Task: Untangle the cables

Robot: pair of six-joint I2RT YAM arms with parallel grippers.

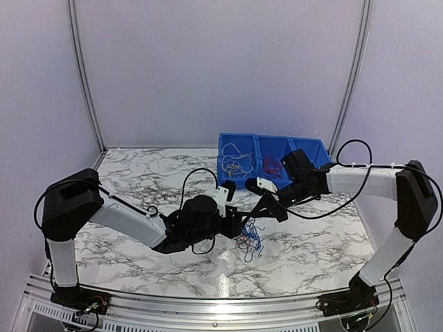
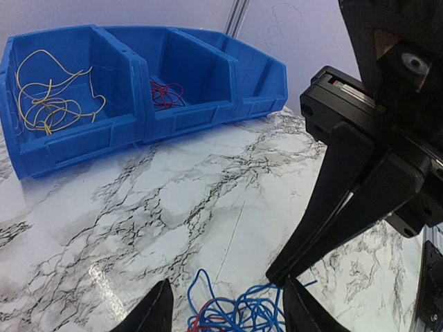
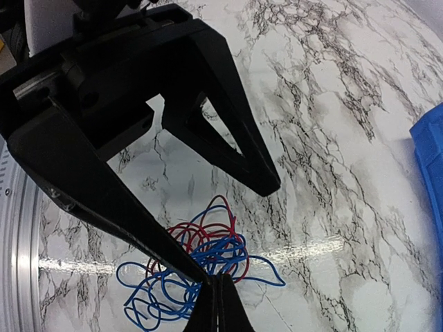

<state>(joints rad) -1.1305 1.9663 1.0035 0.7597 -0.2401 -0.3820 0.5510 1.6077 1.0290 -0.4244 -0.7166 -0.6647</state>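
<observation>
The marble table offers open passage across its left half and along the near edge. The blue bins wall off the far right side. In the middle, the left gripper, fingers spread, and the right gripper, pinched together, crowd over the cables, leaving only narrow gaps between them.

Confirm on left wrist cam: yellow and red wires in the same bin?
No, the yellow wires sit in the leftmost blue bin, while the red wires sit in the bin beside it.
</observation>
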